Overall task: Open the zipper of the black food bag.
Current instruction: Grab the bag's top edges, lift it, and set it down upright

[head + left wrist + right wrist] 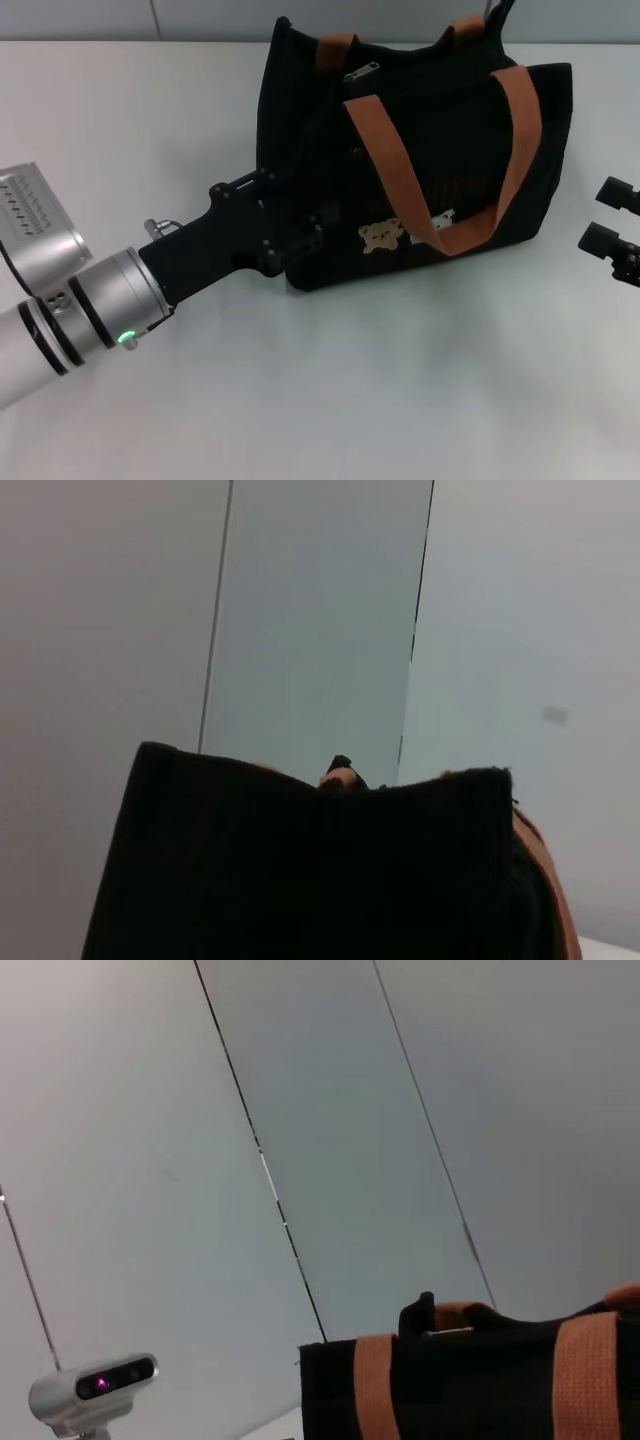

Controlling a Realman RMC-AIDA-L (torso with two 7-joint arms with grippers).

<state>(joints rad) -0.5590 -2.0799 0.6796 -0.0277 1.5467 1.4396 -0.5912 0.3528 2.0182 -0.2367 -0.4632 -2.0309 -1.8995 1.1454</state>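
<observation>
Two brown-orange strap handles (400, 165) arch over the boxy black food bag (430, 130), matte fabric, upright mid-table. Zipper (361, 72) pull lies along top edge. Left gripper (300, 245) against bag's left end, jaws unreadable. Right gripper (608, 215) parked right, jaws apart, empty.

Black food bag (440, 150), brown-orange handles (395, 165), seemingly tan patch (380, 236).

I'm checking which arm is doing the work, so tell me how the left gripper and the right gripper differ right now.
The left gripper is pressed against the end of the black bag; the right gripper sits apart from the bag, at the table's right edge. The right gripper's fingers are spread open; the left gripper's are lost against the dark fabric. Both are black and stay low near the table.
</observation>
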